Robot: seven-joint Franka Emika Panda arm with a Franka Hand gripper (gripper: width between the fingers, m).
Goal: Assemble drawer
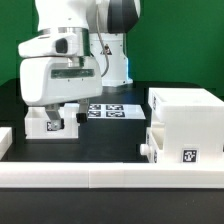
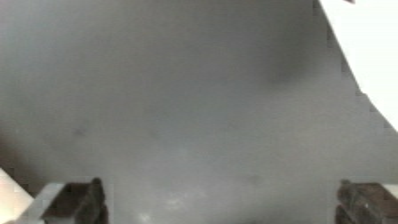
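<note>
The robot's gripper (image 2: pixel 217 203) has its two dark fingers (image 2: pixel 71 200) far apart. In the wrist view, only the bare dark grey table top (image 2: pixel 178 100) shows between them, so it holds nothing.

In the exterior view the gripper (image 1: pixel 60 108) hangs low over the table. It is just beside a small white plastic open-top tray (image 1: pixel 48 124) with a black-and-white square tag on its front. It may be touching the tray's front face, but the view is too poor to be sure.

Near this tray, toward the exterior view's right and farther back, lies the flat white marker board (image 1: pixel 110 110).

Well apart from it, on the exterior view's right, stands the tall boxy white plastic housing (image 1: pixel 190 108). A second small white tray (image 1: pixel 168 146) sits low against the housing's left side, touching it. The housing has a square tag too.

A low white border rail (image 1: pixel 100 178) runs along the near edge of the table.
</note>
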